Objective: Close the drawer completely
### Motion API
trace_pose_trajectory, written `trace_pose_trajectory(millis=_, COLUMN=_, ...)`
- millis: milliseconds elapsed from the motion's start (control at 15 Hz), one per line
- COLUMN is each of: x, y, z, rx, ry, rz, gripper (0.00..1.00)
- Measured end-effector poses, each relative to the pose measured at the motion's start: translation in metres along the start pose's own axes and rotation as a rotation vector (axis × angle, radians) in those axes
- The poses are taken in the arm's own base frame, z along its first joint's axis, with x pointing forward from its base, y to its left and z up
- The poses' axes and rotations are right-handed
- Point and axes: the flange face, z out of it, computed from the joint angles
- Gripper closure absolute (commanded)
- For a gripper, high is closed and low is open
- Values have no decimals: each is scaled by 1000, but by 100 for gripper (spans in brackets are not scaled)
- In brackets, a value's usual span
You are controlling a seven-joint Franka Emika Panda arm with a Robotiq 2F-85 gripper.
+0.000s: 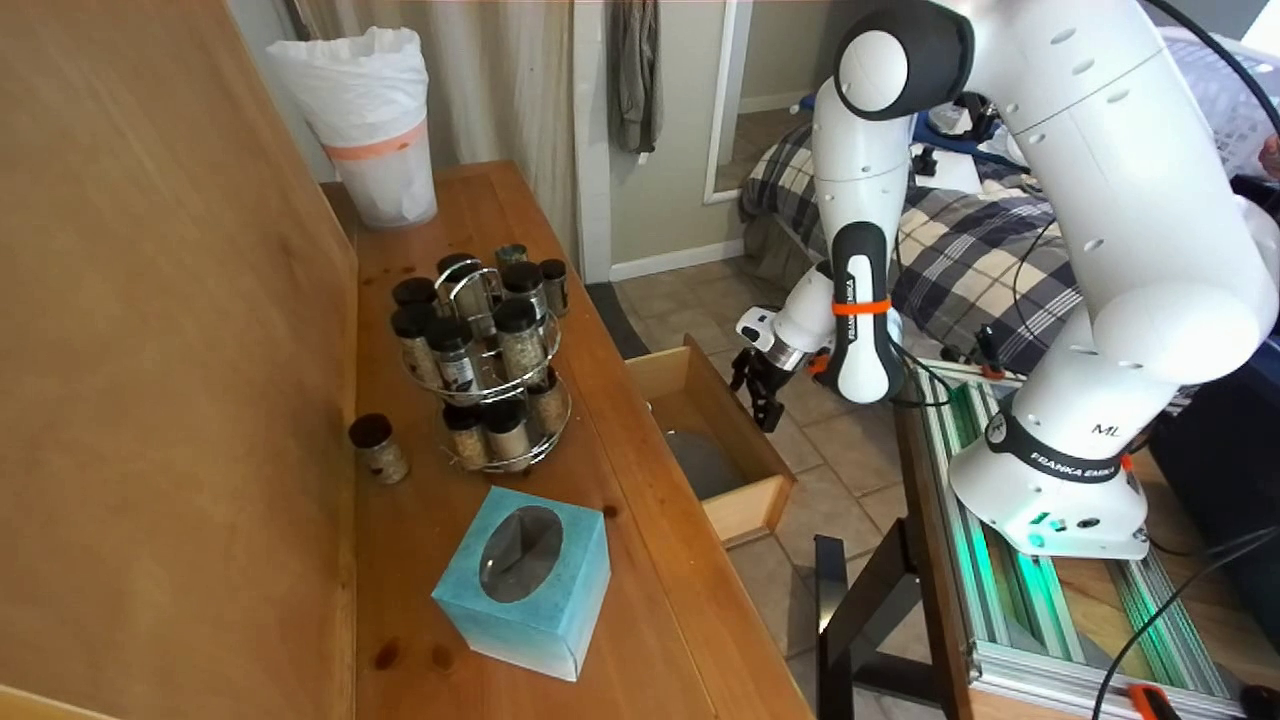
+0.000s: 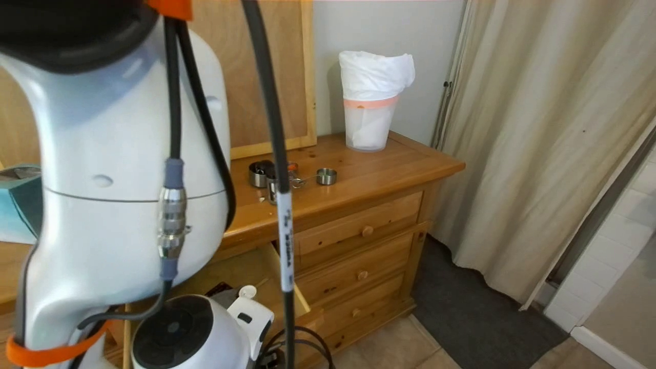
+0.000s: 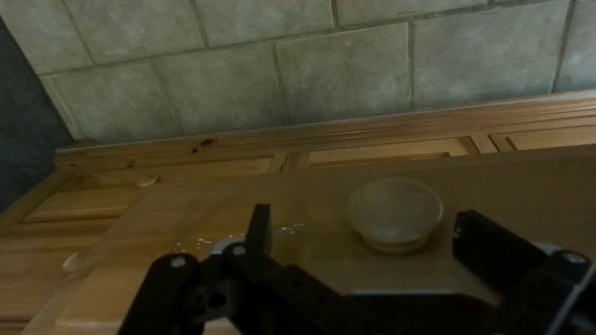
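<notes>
We see a grey wall [image 2: 379, 25]; a beige curtain [image 2: 538, 128] beside a dark mat [image 2: 497, 312]; a plaid-covered bed [image 1: 970, 260] across the tiled floor [image 3: 298, 70] from a wooden dresser [image 1: 670, 600].

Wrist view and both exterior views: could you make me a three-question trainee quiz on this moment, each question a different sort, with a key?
1. Multiple choice. In the wrist view, what shows between the fingers of the gripper? (a) a spice jar; (b) a round drawer knob; (c) a trash bin.

2. True or false. In both exterior views, the tissue box stands on the wooden dresser.

3. Short answer. How does the drawer stand, and what does the task still need?

Key: 1 b; 2 true; 3 open, so it needs to be pushed fully shut.
</notes>
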Motion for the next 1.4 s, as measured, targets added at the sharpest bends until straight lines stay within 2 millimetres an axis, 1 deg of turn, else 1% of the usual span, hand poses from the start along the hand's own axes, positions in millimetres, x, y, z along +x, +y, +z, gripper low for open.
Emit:
trace_pose_trajectory(millis=133, x=9, y=0, z=3, rx=2, ry=58, rz=-17, gripper=0)
trace_pose_trajectory(millis=467, x=53, y=-6, z=19, rx=33, ry=248, rz=-56, gripper=0)
trace_pose_trajectory(millis=600, x=68, y=-7, z=27, rx=45, ry=328, rz=-63, gripper=0)
trace_pose_trajectory(millis=933, x=89, y=-11, z=50, rx=87, ry=492, rz=-86, gripper=0)
trace_pose_trajectory(millis=1133, x=103, y=-12, z=65, rx=115, ry=562, rz=-99, gripper=0)
trace_pose_trajectory(millis=1400, x=135, y=-14, z=82, rx=145, ry=629, rz=-99, gripper=0)
